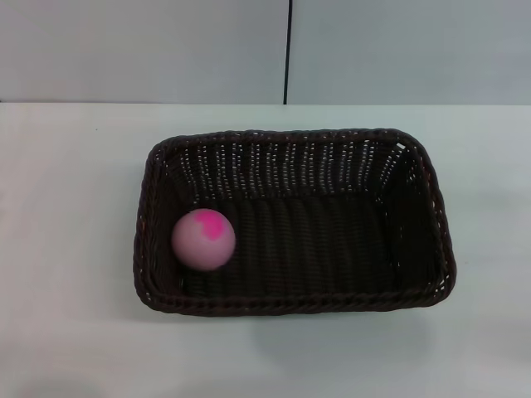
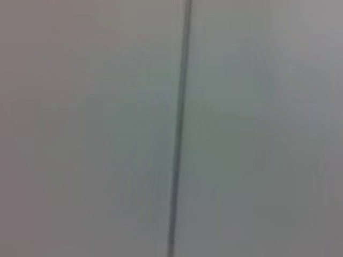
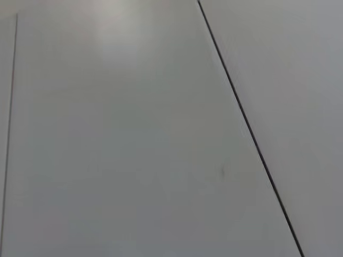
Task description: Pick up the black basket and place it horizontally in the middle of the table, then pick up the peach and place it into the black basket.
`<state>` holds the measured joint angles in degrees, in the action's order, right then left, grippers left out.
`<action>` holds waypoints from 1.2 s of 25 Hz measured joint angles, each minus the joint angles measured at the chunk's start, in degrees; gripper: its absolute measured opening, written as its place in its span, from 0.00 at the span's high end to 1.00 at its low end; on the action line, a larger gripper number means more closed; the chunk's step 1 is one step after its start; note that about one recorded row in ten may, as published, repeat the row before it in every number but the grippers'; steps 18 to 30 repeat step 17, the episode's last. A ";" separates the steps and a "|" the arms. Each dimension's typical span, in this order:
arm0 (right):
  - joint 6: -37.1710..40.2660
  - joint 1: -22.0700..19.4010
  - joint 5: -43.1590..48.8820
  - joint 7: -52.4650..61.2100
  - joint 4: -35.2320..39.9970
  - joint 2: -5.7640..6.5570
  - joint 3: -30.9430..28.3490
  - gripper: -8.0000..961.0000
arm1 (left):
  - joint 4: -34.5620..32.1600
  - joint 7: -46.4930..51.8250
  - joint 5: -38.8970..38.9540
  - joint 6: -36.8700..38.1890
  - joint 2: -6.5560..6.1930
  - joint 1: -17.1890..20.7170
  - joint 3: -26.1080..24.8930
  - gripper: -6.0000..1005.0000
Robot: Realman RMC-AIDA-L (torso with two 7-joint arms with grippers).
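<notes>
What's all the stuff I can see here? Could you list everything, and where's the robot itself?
Dark brown-black woven wicker basket: one, lying lengthwise near the middle of the table.
Pale pink ball-like peach with a magenta patch: one, inside the basket at its left end, on the floor.
Plain white table: one, under the basket.
Grey wall panels with a dark vertical seam: behind the table; both wrist views show only such panels.
Robot's grippers: none in view, left or right.

White table (image 1: 66,332): black basket (image 1: 292,305) sits flat on it, approx. centre, long side across, w/ rim up.
</notes>
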<state>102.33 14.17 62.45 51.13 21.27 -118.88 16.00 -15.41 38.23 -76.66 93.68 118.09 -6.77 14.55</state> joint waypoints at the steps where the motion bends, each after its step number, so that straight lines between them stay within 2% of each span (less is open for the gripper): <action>1: -0.24 0.35 -0.20 0.00 -0.13 0.02 -0.07 0.50 | 0.00 0.00 0.00 0.00 0.00 0.00 0.00 0.17; 5: -2.99 1.52 -0.27 0.51 -0.04 0.15 0.24 0.50 | -0.04 -0.03 0.10 0.00 -0.07 0.48 -0.93 0.17; 6: -3.61 1.84 -0.24 0.50 -0.12 0.15 0.34 0.50 | 2.09 -1.16 0.09 -0.45 -0.02 0.96 -5.18 0.17; 12: -2.58 2.67 -0.12 -3.34 -1.37 -0.02 0.43 0.50 | 1.90 -1.28 -0.42 -1.17 -0.17 0.57 -5.08 0.17; 30: -2.44 2.76 -0.01 -3.57 -0.99 0.22 0.50 0.50 | 1.97 -1.66 -0.43 -1.48 -0.08 0.58 -5.22 0.17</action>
